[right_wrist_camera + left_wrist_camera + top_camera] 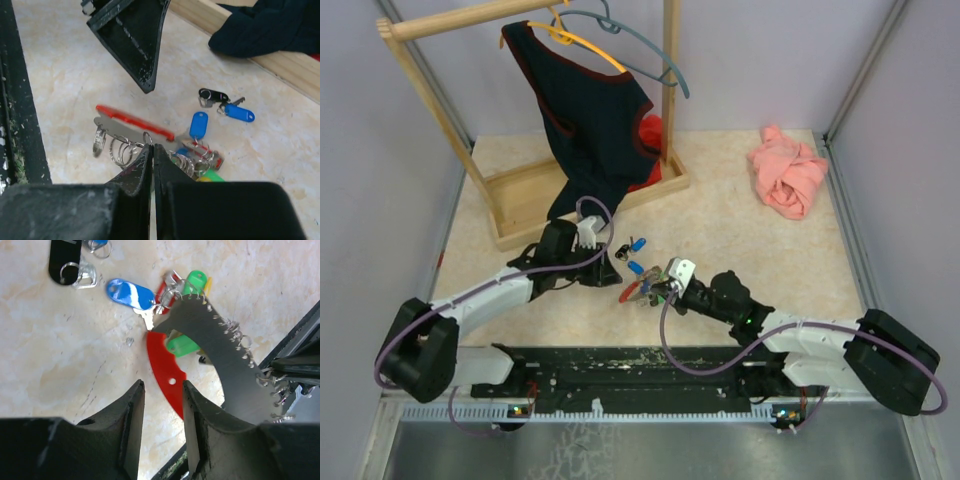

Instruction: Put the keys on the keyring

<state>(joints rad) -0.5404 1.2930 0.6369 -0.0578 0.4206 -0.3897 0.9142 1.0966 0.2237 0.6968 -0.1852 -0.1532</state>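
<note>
Keys (131,295) with blue and green tags cluster at one end of a grey metal strip (210,335) edged with wire rings. A curved red plastic piece (165,365) shows from beneath the strip. The right pincer (152,150) is clamped shut on the strip's ringed edge. The left pincer (161,386) hovers just beside the strip, over the red piece, fingers parted and holding nothing. A black tag (212,94) and a blue tag (239,112) lie on the table (60,365) near the strip, not touching it.
</note>
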